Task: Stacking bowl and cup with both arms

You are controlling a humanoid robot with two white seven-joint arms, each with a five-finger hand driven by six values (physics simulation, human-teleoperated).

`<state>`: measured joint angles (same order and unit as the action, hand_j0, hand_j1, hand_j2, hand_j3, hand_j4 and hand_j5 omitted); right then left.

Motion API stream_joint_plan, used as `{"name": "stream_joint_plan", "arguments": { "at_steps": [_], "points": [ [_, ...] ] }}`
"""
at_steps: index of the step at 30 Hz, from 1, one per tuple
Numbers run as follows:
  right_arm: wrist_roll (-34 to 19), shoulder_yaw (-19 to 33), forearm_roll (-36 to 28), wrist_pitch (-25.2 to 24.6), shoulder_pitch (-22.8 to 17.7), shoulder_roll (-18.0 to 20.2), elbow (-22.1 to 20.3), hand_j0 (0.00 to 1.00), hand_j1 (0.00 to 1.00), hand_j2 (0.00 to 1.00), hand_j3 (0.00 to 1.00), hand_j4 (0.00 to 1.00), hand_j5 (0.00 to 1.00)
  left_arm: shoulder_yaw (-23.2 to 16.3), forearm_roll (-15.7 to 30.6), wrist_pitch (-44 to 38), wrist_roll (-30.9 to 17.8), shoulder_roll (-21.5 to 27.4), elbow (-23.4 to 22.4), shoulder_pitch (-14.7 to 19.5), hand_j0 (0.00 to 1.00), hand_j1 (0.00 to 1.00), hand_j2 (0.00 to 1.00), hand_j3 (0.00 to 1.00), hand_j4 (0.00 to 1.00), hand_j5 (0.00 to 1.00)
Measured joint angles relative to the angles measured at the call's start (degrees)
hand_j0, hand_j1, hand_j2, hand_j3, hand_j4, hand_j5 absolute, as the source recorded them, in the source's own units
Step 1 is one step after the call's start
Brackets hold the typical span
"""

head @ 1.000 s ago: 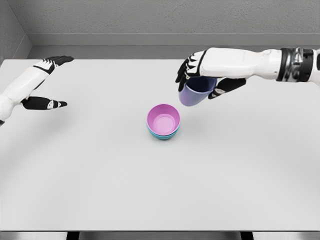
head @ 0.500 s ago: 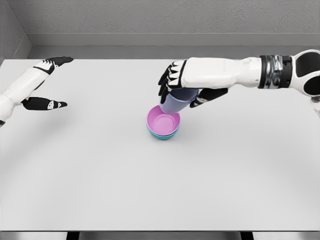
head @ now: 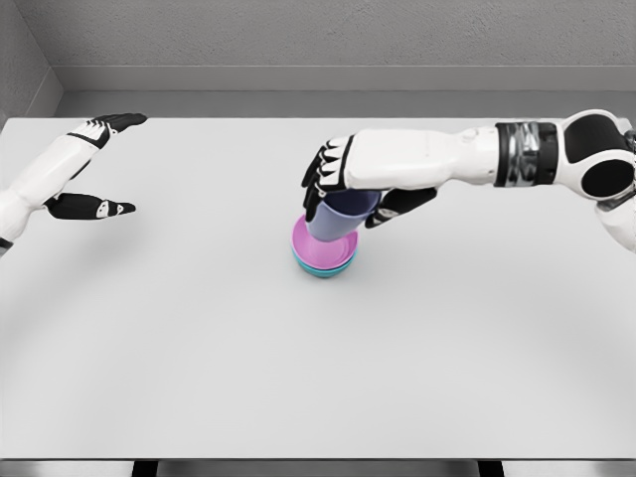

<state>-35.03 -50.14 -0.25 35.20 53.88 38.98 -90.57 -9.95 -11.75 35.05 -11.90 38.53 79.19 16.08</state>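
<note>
right hand [head: 350, 184] wraps rim of lavender cup [head: 336, 216], base dipping into pink bowl [head: 324, 246] mid-surface. cup likely light, rigid, slick; rim grip suits. left hand [head: 87, 169] open, idle.

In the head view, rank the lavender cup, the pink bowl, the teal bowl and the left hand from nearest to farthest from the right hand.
1. Lavender plastic cup: held in the right hand.
2. Pink plastic bowl: directly below, cup entering it.
3. Teal plastic bowl: under the pink bowl.
4. Left hand: far across the table's left side, open.
</note>
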Motion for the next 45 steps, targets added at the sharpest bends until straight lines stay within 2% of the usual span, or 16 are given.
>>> {"name": "stream_joint_plan", "arguments": {
  "at_steps": [18, 45],
  "points": [
    [0.0, -2.4, 0.6, 0.0, -0.4, -2.5, 3.5, 0.63, 0.63, 0.63, 0.63, 0.63, 0.63, 0.0, 0.0, 0.0, 0.0, -0.5, 0.0, 0.0, 1.0, 1.0, 1.0, 1.0, 1.0, 1.0],
    [0.0, -3.1, 1.4, 0.0, -0.6, -2.8, 5.5, 0.64, 0.64, 0.64, 0.64, 0.64, 0.64, -0.1, -0.1, 0.0, -0.1, -1.1, 0.2, 0.0, 1.0, 1.0, 1.0, 1.0, 1.0, 1.0]
  ]
}}
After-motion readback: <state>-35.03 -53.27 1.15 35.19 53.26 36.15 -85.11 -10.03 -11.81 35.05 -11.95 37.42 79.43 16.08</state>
